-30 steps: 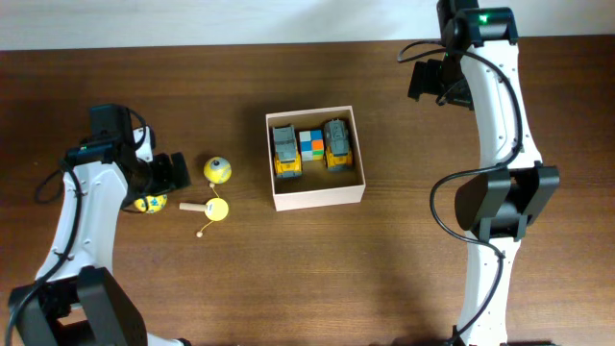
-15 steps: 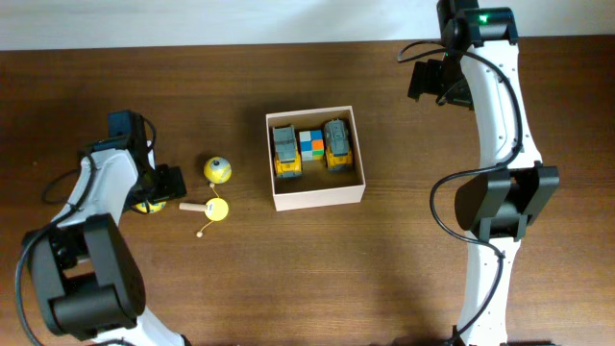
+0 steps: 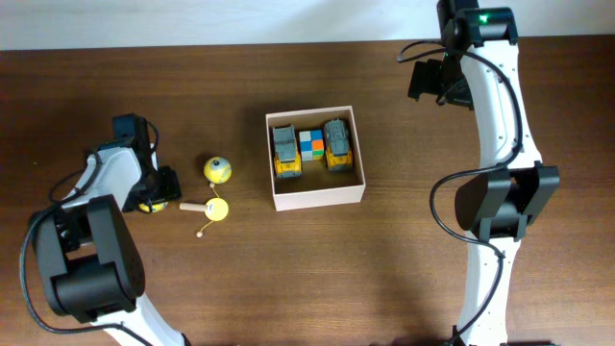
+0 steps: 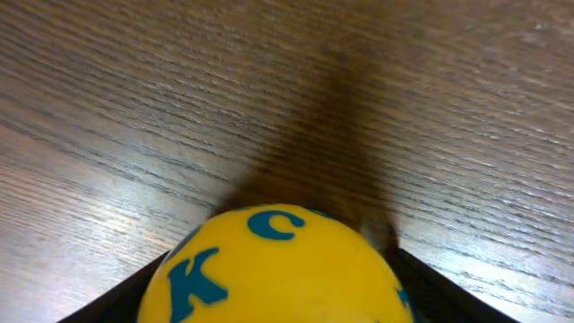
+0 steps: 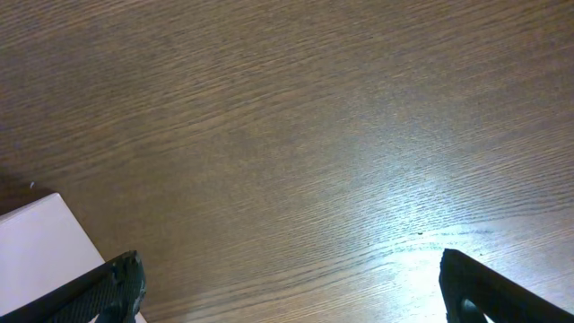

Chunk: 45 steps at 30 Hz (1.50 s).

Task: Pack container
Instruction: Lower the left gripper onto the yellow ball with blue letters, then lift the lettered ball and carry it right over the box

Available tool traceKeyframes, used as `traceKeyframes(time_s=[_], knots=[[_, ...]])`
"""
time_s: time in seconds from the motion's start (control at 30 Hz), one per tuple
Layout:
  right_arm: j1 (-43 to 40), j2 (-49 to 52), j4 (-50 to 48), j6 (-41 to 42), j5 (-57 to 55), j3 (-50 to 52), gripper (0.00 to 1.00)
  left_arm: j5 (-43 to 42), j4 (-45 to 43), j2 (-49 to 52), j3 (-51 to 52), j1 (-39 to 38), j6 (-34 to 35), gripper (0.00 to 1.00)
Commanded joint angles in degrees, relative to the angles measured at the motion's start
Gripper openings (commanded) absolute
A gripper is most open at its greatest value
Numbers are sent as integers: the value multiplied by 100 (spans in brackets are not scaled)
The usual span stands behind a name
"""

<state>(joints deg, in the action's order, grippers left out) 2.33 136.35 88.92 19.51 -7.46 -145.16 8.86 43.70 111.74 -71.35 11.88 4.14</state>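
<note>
Overhead: container (image 3: 317, 191) on dark wood-grain table (image 3: 384, 269)

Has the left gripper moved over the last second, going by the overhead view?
Yes. The left gripper has slid down-image and slightly away from the white square cardboard box, now straddling the yellow blue-lettered ball.

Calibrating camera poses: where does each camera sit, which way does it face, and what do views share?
Overhead: above the table, looking straight down; both arms, the container and loose toys show.
Left wrist: on the left gripper, low over the wood; a yellow lettered ball sits between its dark fingertips.
Right wrist: on the right gripper, facing bare wood; its fingertips and a container corner show.
Shared: ball, overhead and left wrist; container, overhead and right wrist.
</note>
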Motion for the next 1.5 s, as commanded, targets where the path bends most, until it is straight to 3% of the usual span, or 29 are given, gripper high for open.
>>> traceKeyframes(time_s=[0.0,0.1,0.5,0.6,0.77,0.93,1.07,1.47], knots=[[-7,-87,2,48,33,-7,99,-2,-35,118,-81,28,-11,65],[-7,-87,2,48,35,-7,99,-4,-85,118,-81,28,-9,58],[-7,-87,0,48,33,-7,99,-260,662,116,-999,26,-11,53],[-7,-87,-4,48,35,-7,99,-584,1003,116,-1469,22,-63,53],[-7,-87,-44,48,35,-7,99,-1742,1657,116,-2516,-173,-817,53],[-7,-87,-94,48,37,-7,99,-2402,2188,116,-3228,-595,-1357,53],[-7,-87,-94,48,35,-7,99,-2437,2406,116,-3517,-1071,-1436,54],[-7,-87,-111,48,35,-7,99,-2428,2140,118,-3547,-2645,-1585,55]])
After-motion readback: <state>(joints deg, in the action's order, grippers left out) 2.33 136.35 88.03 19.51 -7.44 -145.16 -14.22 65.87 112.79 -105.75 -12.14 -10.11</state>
